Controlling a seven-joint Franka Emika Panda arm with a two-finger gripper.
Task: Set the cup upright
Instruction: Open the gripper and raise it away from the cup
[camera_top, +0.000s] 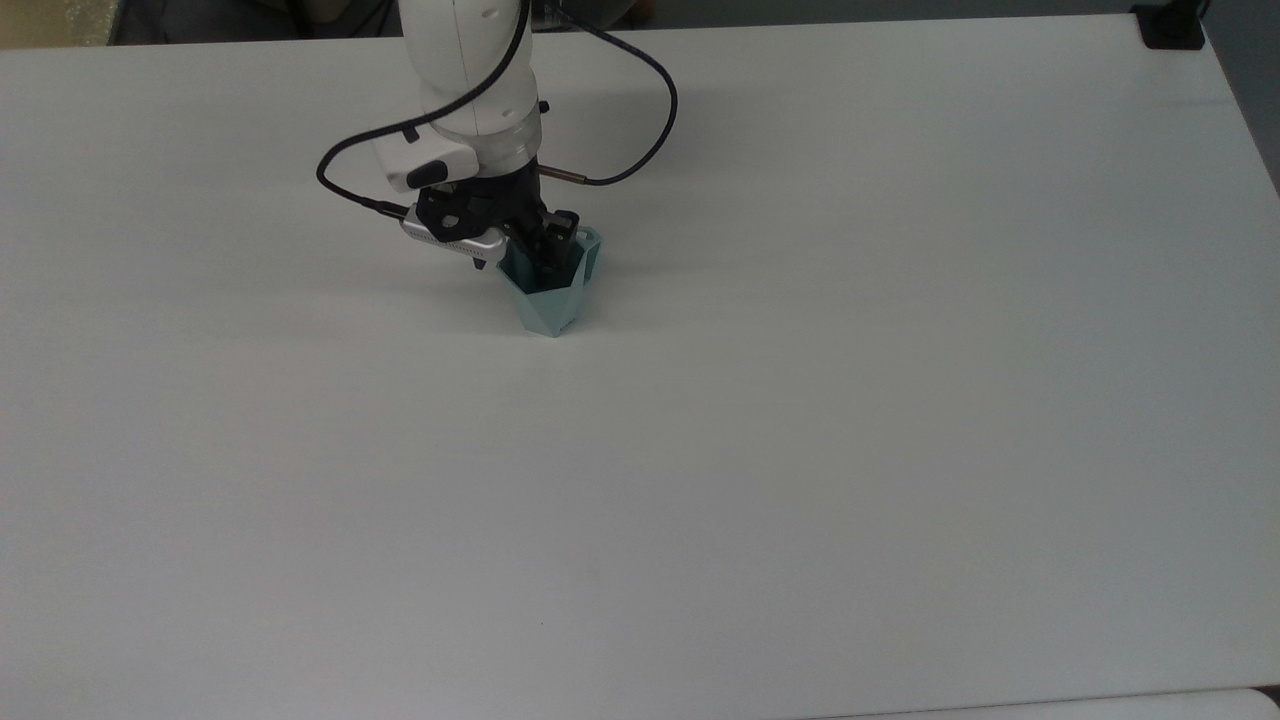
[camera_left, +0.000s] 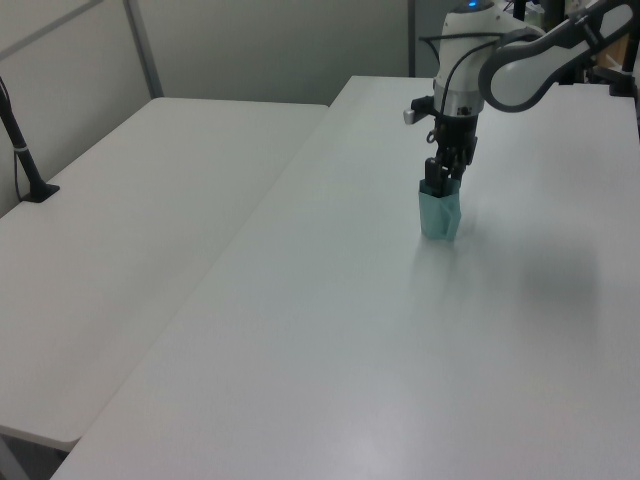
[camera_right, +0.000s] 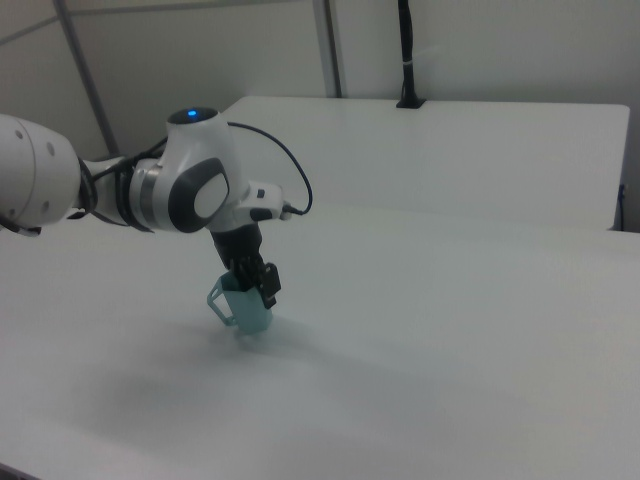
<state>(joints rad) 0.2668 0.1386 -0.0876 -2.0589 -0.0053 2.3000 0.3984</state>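
White table (camera_top: 800, 400) all across the top view, flat and plain. Standing on it toward the top view's upper left, a small pale blue-green cup (camera_top: 550, 312) with flat, angled sides. Upright now, open mouth up, narrow bottom down on the table. Dark inside when seen from above. A little handle (camera_top: 594, 240) on the side toward the top view's right; in the right view, the same handle (camera_right: 217, 297) poking out to the right view's left. Reaching down from above, a white robot arm (camera_top: 465, 60) with a black cable (camera_top: 655, 90) looping around it and a small silver bar (camera_top: 450, 236) fixed near the wrist. Black gripper (camera_top: 552, 245) dipping into the mouth of the cup, right at the rim. Opening, letting go of the cup wall. Same in the left view: gripper (camera_left: 438, 180) straight above the cup (camera_left: 439, 215), touching its top edge. In the right view, gripper (camera_right: 258, 280) at the top of the cup (camera_right: 250, 315), on the side away from the handle. Beside the main table in the left view, a second white table (camera_left: 130, 250). At the far corner in the top view, a small black clamp (camera_top: 1170, 25).
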